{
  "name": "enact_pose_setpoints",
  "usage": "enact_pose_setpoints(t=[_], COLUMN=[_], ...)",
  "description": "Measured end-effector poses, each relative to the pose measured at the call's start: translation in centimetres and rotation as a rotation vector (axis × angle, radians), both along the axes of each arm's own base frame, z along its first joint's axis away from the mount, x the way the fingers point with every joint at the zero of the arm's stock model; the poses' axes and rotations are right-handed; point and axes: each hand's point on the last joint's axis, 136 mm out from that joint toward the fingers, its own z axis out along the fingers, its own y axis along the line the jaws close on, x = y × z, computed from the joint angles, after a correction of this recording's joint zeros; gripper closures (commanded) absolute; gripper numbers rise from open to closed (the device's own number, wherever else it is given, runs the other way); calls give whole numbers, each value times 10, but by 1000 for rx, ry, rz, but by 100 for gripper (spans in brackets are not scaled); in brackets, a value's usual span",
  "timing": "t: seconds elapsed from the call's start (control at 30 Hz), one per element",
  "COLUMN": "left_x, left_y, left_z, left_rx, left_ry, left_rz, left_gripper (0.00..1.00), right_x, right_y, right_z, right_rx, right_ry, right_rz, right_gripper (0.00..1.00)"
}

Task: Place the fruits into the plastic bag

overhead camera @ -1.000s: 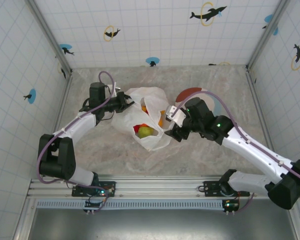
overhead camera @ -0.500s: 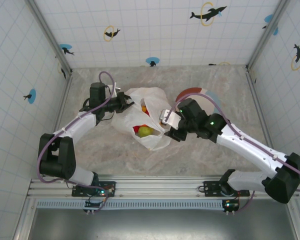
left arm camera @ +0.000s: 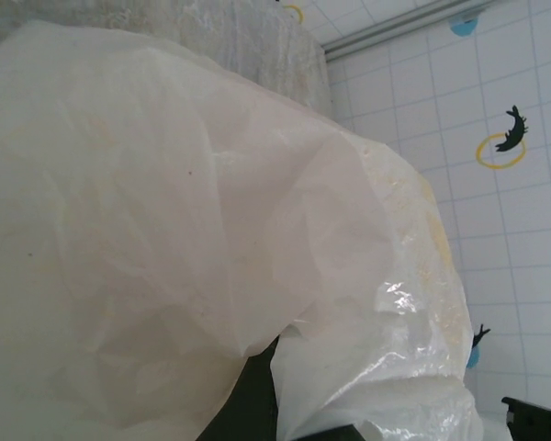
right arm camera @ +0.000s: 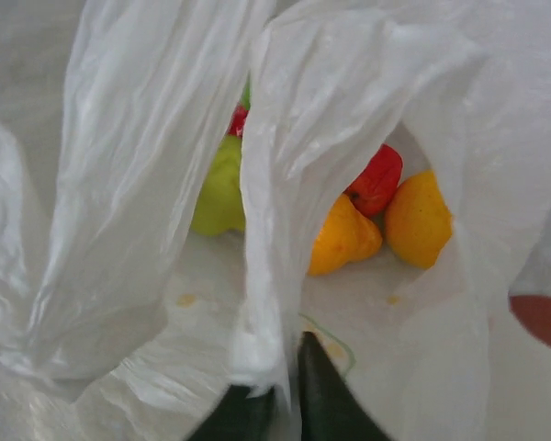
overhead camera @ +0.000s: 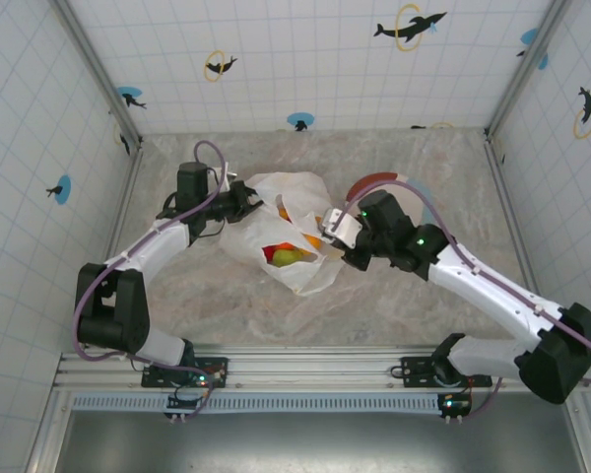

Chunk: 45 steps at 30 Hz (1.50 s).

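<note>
A white plastic bag is lying mid-frame on a marbled table in the top view. The left gripper is pinching the bag's upper-left rim, jaws closed on the film. The right gripper is clamping a fold of the bag's right edge between closed fingers. The fruits, red, green and orange, are sitting inside the bag, centre of the wrist view.

1 plastic bag, 5 fruits visible inside, 2 red, 2 orange, 1 yellow-green, 1 plate
</note>
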Motion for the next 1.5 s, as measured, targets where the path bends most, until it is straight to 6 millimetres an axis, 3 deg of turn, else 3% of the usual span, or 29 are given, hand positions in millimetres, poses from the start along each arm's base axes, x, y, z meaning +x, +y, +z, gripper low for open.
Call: enact_pose_setpoints(t=[0.07, 0.3, 0.47, 0.63, 0.73, 0.8, 0.93, 1.07, 1.23, 1.5], left_x=[4, 15, 25, 9, -17, -43, -95, -147, -180, -203], left_y=[2, 23, 46, 56, 27, -8, -65, -100, -107, -85], left_z=[0, 12, 44, 86, 108, 113, 99, 82, 61, 40], left_rx=[21, 97, 175, 319, 412, 452, 535, 592, 681, 800], left_ry=[-18, -95, -220, -419, -576, -670, -801, -939, -1054, -1163], left_rz=[15, 92, 169, 219, 149, 37, -197, -418, -624, -852], left_gripper=[76, 41, 28, 22, 22, 22, 24, 27, 27, 28], right_x=[5, 18, 27, 40, 52, 59, 65, 66, 69, 73], right_y=[-2, 12, 28, 30, 24, 20, 18, 18, 15, 11], right_z=[3, 19, 36, 36, 35, 32, 25, 23, 24, 27], right_rx=[75, 384, 558, 634, 669, 687, 698, 704, 717, 739], right_ry=[23, 158, 255, 339, 376, 401, 448, 478, 489, 495], right_rz=[-38, -140, -188, -260, -307, -333, -356, -357, -358, -358], right_gripper=[99, 100, 100, 100, 100, 100, 100, 100, 100, 100])
